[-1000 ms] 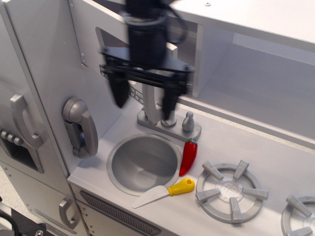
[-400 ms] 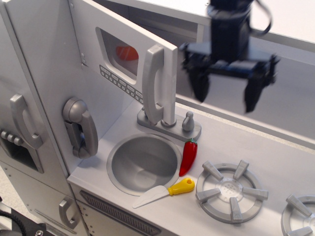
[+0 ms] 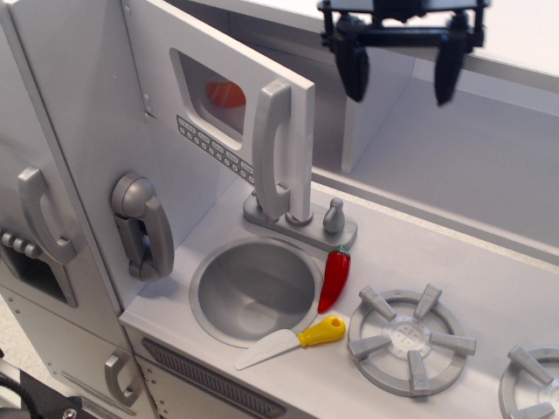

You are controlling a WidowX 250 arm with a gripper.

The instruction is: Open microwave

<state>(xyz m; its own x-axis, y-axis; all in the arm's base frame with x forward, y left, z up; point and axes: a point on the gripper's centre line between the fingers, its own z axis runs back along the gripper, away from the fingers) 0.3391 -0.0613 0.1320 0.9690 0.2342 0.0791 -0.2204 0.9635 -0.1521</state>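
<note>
The microwave's light-grey door (image 3: pixel 218 96) stands swung out from its box, with a rounded window, a row of small buttons below it and a vertical grey handle (image 3: pixel 272 148) on its free edge. Something red shows through the window. My gripper (image 3: pixel 397 74) is open and empty at the top of the view, up and to the right of the handle, well apart from the door. Its two black fingers (image 3: pixel 352 70) point down.
A round sink (image 3: pixel 255 290) and faucet base (image 3: pixel 301 223) lie below the door. A red chili pepper (image 3: pixel 334 278) and a yellow-handled knife (image 3: pixel 293 340) lie by the sink. Burners (image 3: pixel 410 339) are at right, a grey phone handset (image 3: pixel 144 225) at left.
My gripper has moved from in front of the door handle to the right, then up toward the top of the view. The door stands open and uncovered.
</note>
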